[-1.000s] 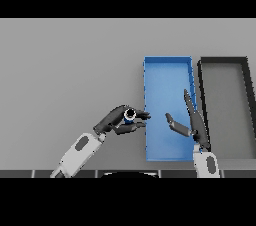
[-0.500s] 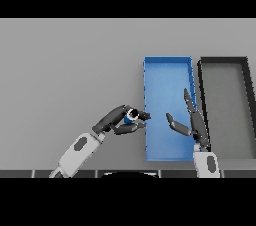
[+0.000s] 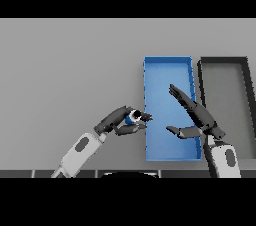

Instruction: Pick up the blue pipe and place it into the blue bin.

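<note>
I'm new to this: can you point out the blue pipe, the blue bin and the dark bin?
blue pipe (image 3: pixel 132 118), head view, its visible end.
blue bin (image 3: pixel 167 59), head view, far rim.
dark bin (image 3: pixel 223 59), head view, far rim.

Matt blue bin, matt grey table

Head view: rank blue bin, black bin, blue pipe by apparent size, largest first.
1. Blue bin and black bin: they look about alike; the black one is cut off at the right edge, so no ranking between them.
2. Blue pipe: far smallest, mostly hidden in the left hand.
</note>
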Controlling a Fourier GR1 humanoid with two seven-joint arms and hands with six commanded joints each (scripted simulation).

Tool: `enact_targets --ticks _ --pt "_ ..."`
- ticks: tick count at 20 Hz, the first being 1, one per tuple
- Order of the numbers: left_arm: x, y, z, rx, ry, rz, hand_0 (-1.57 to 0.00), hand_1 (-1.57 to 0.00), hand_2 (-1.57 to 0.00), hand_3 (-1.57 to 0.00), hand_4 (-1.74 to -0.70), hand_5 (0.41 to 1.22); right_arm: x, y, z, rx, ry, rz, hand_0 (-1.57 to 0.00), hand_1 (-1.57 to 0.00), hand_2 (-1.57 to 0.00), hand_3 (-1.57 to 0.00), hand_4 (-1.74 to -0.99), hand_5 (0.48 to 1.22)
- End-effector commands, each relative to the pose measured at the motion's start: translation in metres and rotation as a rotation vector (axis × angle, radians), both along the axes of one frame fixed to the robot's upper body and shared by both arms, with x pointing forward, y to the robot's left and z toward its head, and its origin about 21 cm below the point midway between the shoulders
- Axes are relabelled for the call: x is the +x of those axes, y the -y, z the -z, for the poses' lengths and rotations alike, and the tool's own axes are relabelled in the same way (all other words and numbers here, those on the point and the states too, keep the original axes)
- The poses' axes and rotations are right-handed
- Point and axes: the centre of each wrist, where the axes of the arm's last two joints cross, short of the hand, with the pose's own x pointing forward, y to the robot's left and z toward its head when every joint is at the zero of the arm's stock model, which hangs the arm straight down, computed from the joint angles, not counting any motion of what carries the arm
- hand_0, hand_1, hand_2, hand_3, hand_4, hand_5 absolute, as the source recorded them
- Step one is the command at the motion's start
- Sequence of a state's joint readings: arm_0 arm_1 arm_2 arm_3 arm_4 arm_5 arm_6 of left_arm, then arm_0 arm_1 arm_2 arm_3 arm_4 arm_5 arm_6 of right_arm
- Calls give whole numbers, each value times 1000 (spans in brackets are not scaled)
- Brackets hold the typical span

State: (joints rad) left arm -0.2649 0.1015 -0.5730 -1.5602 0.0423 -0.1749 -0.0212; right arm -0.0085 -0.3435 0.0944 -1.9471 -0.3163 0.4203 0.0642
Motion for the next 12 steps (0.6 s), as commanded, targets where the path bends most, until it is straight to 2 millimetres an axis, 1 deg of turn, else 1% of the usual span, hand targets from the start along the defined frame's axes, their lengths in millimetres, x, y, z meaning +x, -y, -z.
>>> enact_targets --ticks 1,3,6,8,9,10,11,12 --pt "-1 -1 -1 -4 8 1 -1571 -1571 -1571 -1489 -1741 1221 0 -2 -7 -22 3 -46 1 1 1 1 -1319 501" --pt "0 -4 0 5 13 -1 -1571 -1571 -1571 -1487 -1741 1221 6 -18 -18 -67 -13 -130 1 1 1 1 -1306 502" --pt "0 0 -4 3 9 5 -1571 -1571 -1571 -1484 -1741 1221 11 -41 -36 -122 43 -235 1 1 1 1 -1311 517" --pt "-1 -2 -3 5 15 4 -1571 -1571 -1571 -1486 -1741 1221 18 -56 -38 -182 56 -286 1 1 1 1 -1294 523" --pt "1 -3 -3 0 18 3 -1571 -1571 -1571 -1486 -1741 1221 19 -61 -38 -178 54 -317 1 1 1 1 -1276 527" --pt "3 0 -6 -9 19 8 -1571 -1571 -1571 -1488 -1741 1221 21 -70 -43 -181 62 -349 1 1 1 1 -1253 529" --pt "3 -3 -3 -13 21 19 -1571 -1571 -1571 -1502 -1741 1221 21 -76 -45 -197 67 -366 1 1 1 1 -1241 530" --pt "4 -1 -5 -17 21 28 -1571 -1571 -1571 -1516 -1741 1221 26 -81 -48 -212 57 -369 1 1 1 1 -1232 531"
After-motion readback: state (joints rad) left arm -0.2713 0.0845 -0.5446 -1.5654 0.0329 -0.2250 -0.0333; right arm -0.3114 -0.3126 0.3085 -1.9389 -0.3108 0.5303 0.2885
